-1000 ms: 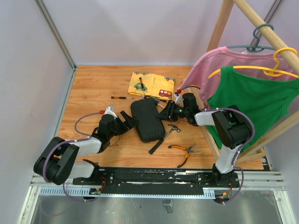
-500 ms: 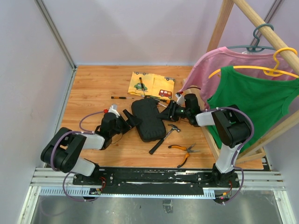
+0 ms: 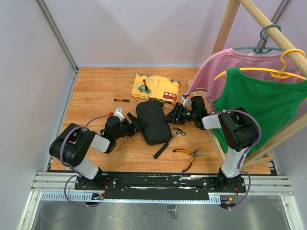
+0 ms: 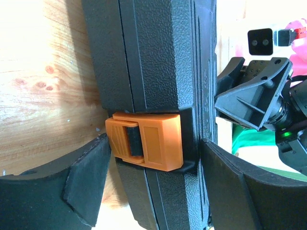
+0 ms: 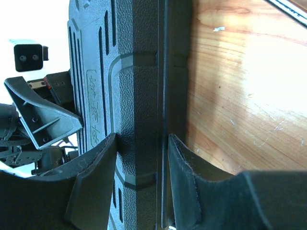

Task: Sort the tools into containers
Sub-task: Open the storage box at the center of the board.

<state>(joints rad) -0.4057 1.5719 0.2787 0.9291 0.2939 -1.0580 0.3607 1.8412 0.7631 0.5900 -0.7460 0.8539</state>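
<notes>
Your left gripper (image 4: pixel 151 184) stands open, fingers straddling the small orange latch (image 4: pixel 146 141) of the closed black ribbed plastic tool case (image 3: pixel 152 122), likely to unclip it. Your right gripper (image 5: pixel 141 177) pinches the opposite edge, steadying it mid-table.

Even, bright light is falling from above in the overhead view, leaving the wooden worktop (image 3: pixel 96 91) warmly lit and everything sharp; only soft, short shadows are lying under the black case (image 3: pixel 152 123) and the arms. In the left wrist view, the upper left wood is blowing out to near white, and the background beyond the case is overexposing too, while the orange latch (image 4: pixel 146 140) is staying crisp. The near fingers (image 4: pixel 72 191) are reading slightly soft. In the right wrist view, glare is washing across the wood at right, and the top left corner is burning out to white.
</notes>
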